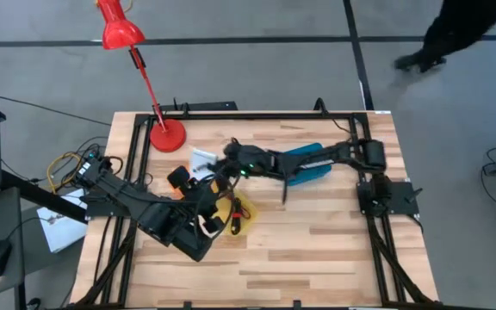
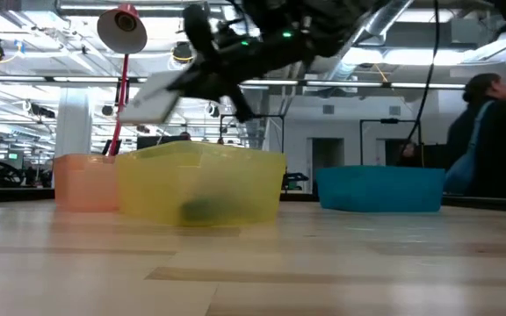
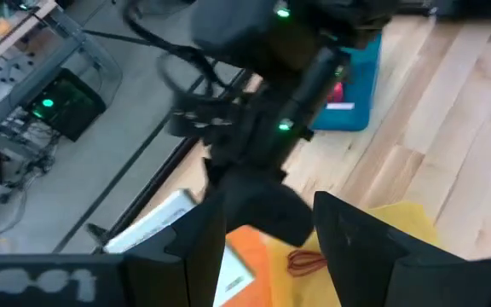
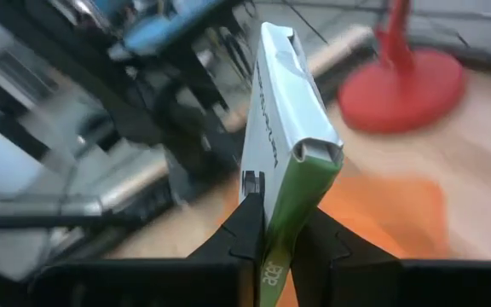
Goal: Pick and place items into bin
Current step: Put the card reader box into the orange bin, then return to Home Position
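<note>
My right gripper [image 1: 222,160] reaches from the table's right and is shut on a flat white box with a green edge [image 4: 286,162]. It holds the box in the air over the orange bin [image 1: 179,178], as the low view [image 2: 152,99] also shows. My left gripper [image 3: 271,256] is open and empty. It hovers over the yellow bin [image 1: 231,213], higher than the right gripper. A dark red cord [image 3: 308,261] lies in the yellow bin. The blue bin [image 1: 313,164] holds a pink item [image 3: 339,92]. My right gripper pinches the box's near end [image 4: 281,223] between its two fingers [image 4: 247,228], one on each broad face. The fingers come about level from the table's right. The box sticks out past the fingertips, edge up, lifted clear and tilted a little down at its free end [image 2: 139,110].
The red desk lamp stands with its base [image 1: 167,136] at the far left of the table, close to the orange bin. The three bins [image 2: 200,184] sit across the table's middle, the yellow one nearer the front. A person [image 2: 490,132] is beyond the table's right side.
</note>
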You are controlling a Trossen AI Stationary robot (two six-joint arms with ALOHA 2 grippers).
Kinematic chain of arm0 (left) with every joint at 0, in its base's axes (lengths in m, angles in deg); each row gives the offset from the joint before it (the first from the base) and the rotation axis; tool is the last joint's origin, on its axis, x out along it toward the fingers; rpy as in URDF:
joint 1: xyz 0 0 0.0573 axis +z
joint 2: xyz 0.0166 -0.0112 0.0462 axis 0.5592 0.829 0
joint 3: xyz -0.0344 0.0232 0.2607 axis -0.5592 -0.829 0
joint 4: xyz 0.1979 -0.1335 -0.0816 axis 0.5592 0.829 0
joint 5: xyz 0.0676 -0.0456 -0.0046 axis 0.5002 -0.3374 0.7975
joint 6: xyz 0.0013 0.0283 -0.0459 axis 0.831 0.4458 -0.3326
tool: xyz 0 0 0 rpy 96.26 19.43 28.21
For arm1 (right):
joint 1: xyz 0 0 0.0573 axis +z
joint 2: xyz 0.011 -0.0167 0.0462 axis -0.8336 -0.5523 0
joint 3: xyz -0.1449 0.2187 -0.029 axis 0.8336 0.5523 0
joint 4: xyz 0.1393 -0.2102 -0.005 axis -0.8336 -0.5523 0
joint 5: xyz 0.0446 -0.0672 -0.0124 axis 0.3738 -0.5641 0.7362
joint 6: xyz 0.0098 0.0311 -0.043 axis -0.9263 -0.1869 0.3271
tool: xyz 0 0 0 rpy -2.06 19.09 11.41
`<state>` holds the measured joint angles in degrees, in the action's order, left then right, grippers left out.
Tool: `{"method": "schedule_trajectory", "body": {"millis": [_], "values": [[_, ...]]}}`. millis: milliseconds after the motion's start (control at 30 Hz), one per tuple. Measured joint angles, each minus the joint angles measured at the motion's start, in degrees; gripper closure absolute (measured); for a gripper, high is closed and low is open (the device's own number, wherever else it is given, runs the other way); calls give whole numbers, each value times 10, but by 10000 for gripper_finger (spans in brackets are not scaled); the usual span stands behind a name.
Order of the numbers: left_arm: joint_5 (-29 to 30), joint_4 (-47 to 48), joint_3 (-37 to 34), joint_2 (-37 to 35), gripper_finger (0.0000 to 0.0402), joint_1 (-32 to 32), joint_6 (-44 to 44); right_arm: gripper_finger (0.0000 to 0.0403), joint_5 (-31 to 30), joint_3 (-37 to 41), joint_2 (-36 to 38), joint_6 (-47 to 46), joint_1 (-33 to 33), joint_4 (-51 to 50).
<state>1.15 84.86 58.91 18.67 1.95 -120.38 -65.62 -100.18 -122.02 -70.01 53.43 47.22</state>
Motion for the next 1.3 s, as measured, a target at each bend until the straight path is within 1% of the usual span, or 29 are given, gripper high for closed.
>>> {"method": "schedule_trajectory", "body": {"millis": [133, 233, 300, 367, 467, 567, 800, 1000, 1133, 1300], "values": [[1, 6, 0, -1, 233, -2, -3, 375, 14, -85, -58, 0, -6, -27], [0, 7, 0, -1, 233, -5, 0, 366, 12, -136, -100, 2, -5, -69], [-6, 7, 0, -1, 233, -6, -1, 366, 1, -167, -124, 15, -5, -98], [-8, 7, 0, -1, 233, -8, -3, 373, -15, -187, -144, 25, -5, -133], [-9, 7, 0, -1, 233, -12, -4, 378, -27, -204, -171, 26, -8, -144], [-10, 7, 0, -1, 233, -14, -5, 373, -41, -209, -171, 26, -9, -139], [-17, 7, 0, 0, 233, -14, -5, 304, -44, -208, -164, 52, -11, -146], [-17, 7, 0, 0, 233, -14, -6, 261, -44, -209, -162, 52, -3, -151], [-17, 7, 0, 0, 233, -14, -5, 245, -42, -209, -160, 63, -4, -156], [-16, 7, 0, 0, 233, -14, -5, 234, 0, -208, -107, 94, -13, -223]]}}
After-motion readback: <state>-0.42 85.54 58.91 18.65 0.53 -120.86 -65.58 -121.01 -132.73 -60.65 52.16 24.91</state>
